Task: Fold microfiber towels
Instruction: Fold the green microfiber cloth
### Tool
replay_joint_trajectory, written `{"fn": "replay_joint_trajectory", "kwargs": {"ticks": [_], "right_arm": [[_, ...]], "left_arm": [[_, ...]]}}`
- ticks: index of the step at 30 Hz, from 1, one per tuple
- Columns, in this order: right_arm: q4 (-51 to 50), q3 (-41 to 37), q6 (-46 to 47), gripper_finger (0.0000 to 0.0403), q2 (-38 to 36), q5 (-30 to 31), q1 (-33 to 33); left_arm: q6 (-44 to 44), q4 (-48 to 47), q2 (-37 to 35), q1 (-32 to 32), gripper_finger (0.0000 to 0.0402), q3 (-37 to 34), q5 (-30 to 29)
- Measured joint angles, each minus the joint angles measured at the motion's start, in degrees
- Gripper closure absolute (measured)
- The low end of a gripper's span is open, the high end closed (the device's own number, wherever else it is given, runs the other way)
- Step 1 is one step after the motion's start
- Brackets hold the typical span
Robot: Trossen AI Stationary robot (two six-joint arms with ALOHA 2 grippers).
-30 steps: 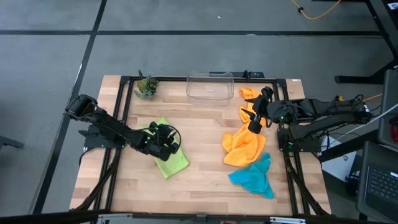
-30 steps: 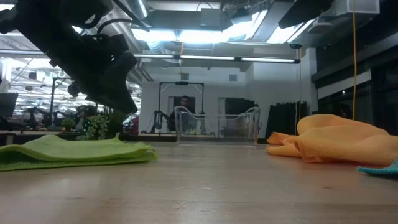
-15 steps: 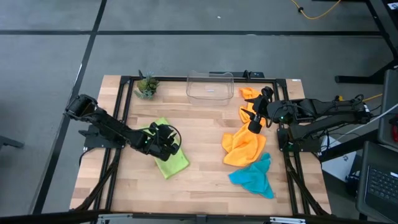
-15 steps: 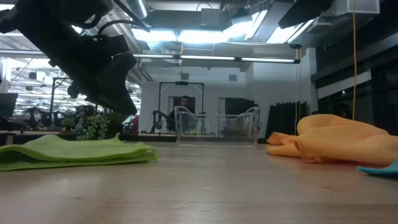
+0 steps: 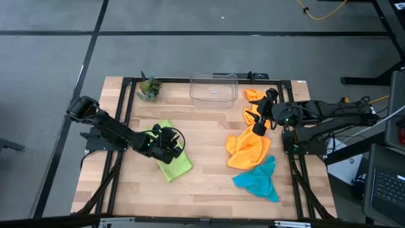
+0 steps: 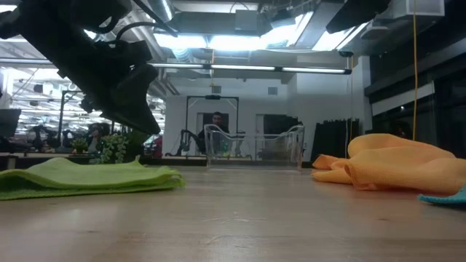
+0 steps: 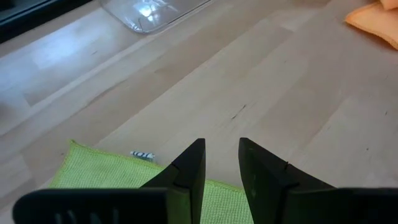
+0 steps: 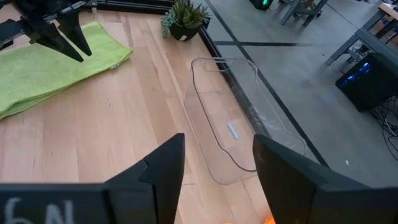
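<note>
Nothing has shifted on the wooden table [image 5: 209, 183] since a second ago; both arms hang where they were and every cloth lies as before.

Taking the table as a clock seen from above: the bigger orange towel [image 5: 247, 151] is heaped at about 3 o'clock, with the teal towel [image 5: 258, 181] touching its lower edge toward 4. The lime green towel [image 5: 171, 163] lies flat and folded at about 8 o'clock. The second orange towel [image 5: 255, 105] sits crumpled near 1 o'clock, beside the clear plastic bin [image 5: 214, 88] at 12. The potted plant [image 5: 149, 87] stands at 11.

The left gripper [image 5: 175, 147] hovers just over the green towel's inner edge, fingers a narrow gap apart, gripping nothing. The right gripper [image 5: 258, 128] hangs above the table between the two orange towels, fingers spread wider, also empty.
</note>
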Motion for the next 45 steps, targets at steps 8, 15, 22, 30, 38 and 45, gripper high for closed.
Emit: {"fn": "replay_joint_trajectory", "kwargs": {"ticks": [8, 15, 22, 30, 38, 45], "right_arm": [[0.25, 0.00, -0.05, 0.0210, 0.00, 0.01, -0.01], [3.69, -0.02, -1.48, 0.0210, -0.01, 0.04, 0.00], [5.34, -0.02, -0.23, 0.0210, -0.01, 0.02, 0.01], [5.90, -0.02, 1.84, 0.0210, -0.01, 0.02, 0.01], [6.08, -0.02, 3.21, 0.0210, -0.01, 0.00, -0.01], [6.05, -0.02, 3.21, 0.0210, -0.01, 0.00, 0.01]], "left_arm": [[-0.03, -0.01, 0.00, 0.00, 0.0311, 0.00, 0.69], [-0.03, -0.02, 0.00, 0.00, 0.0311, 0.00, 1.76], [-0.03, -0.02, 0.00, 0.00, 0.0311, 0.00, 1.74], [-0.01, -0.02, 0.00, 0.00, 0.0311, 0.00, 1.74], [-0.01, -0.04, 0.00, 0.00, 0.0311, 0.00, 1.74], [-0.01, -0.04, 0.00, 0.00, 0.0311, 0.00, 1.74]]}}
